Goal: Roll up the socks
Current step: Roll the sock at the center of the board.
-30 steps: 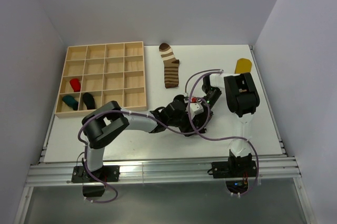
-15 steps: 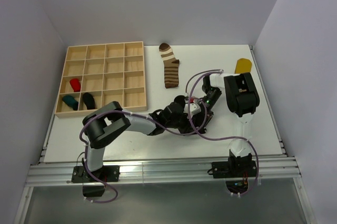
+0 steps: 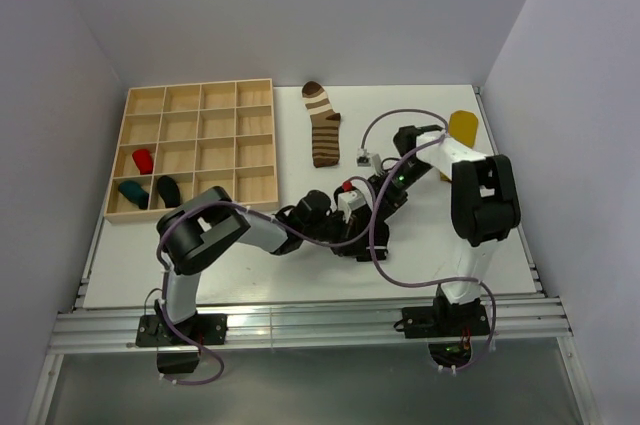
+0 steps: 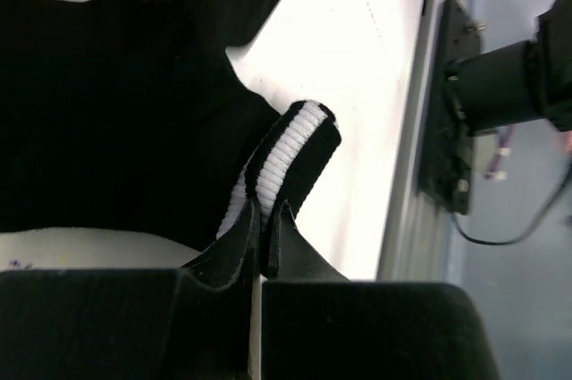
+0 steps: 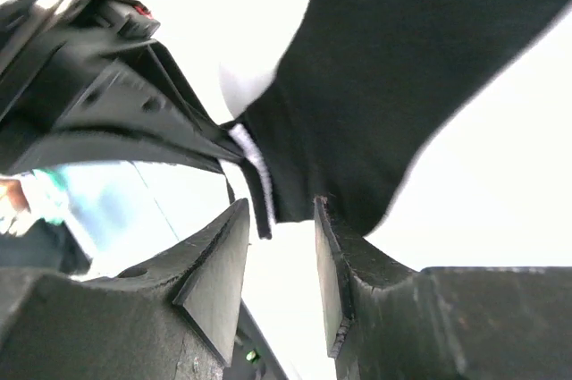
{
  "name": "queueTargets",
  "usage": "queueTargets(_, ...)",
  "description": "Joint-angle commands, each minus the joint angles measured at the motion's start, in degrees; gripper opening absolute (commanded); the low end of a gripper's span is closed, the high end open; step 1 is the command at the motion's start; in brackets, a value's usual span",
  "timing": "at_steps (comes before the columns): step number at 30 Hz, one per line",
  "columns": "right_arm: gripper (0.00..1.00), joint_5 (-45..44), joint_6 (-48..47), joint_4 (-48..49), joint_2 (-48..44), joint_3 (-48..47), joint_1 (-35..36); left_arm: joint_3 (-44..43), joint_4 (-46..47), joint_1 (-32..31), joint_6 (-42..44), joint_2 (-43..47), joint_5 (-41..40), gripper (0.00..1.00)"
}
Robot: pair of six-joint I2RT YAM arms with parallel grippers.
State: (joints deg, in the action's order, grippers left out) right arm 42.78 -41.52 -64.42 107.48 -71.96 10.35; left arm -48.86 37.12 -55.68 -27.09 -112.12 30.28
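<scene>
Mostly hidden striped-cuff sock (image 4: pixel 295 143): left gripper (image 4: pixel 265 219) pinches it; right gripper (image 5: pixel 281 219) parted.

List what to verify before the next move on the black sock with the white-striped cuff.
1. Hold on the cuff: ok, the left gripper is shut on the white-striped cuff of the black sock.
2. Release: ok, the right gripper has its jaws apart.
3. Fabric clear of the right gripper: not ok, the sock's edge lies between its jaws.
4. Roll progress: cannot tell, the arms hide the sock from above.
5. Other socks out of the way: ok, the brown-and-cream striped sock and the yellow sock lie apart, farther back.
</scene>
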Motion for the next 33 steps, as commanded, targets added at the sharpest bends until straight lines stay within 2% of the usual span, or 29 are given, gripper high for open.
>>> queueTargets(1,0.43,1.2,3.1,4.5,-3.8,-0.5,-2.9,1.1,-3.5,2.9,-6.5,-3.5,8.3,0.0)
queueTargets(3,0.43,-0.1,3.8,7.0,-5.5,0.6,-3.8,0.2,-4.1,4.5,-11.2,-4.6,10.1,0.0)
queueTargets(7,0.43,-3.1,3.5,12.6,-13.4,4.8,-4.3,-6.0,-11.0,6.0,-18.6,-7.1,13.7,0.0)
queueTargets(11,0.44,-5.5,0.0,17.1,-21.0,10.3,-3.5,-8.1,-10.5,7.1,-26.8,-9.3,18.5,0.0)
queueTargets(15,0.5,-7.3,-4.6,21.2,-28.9,19.1,-1.8,-12.0,-17.8,7.9,-27.9,-11.3,18.5,0.0)
queueTargets(19,0.52,-6.8,-8.4,21.8,-33.0,24.1,0.8,-12.4,-14.3,8.8,-34.4,-12.7,20.6,0.0)
queueTargets(24,0.54,-6.0,-12.5,20.1,-32.9,26.7,4.7,-14.5,-18.9,9.7,-33.6,-14.2,20.2,0.0)
queueTargets(28,0.54,-9.4,-10.7,23.7,-34.2,29.4,11.5,-15.4,-21.3,10.2,-32.9,-14.9,20.2,0.0)
queueTargets(33,0.56,-13.3,-9.3,27.2,-34.4,31.1,15.6,-16.4,-23.4,10.4,-31.7,-15.3,20.5,0.0)
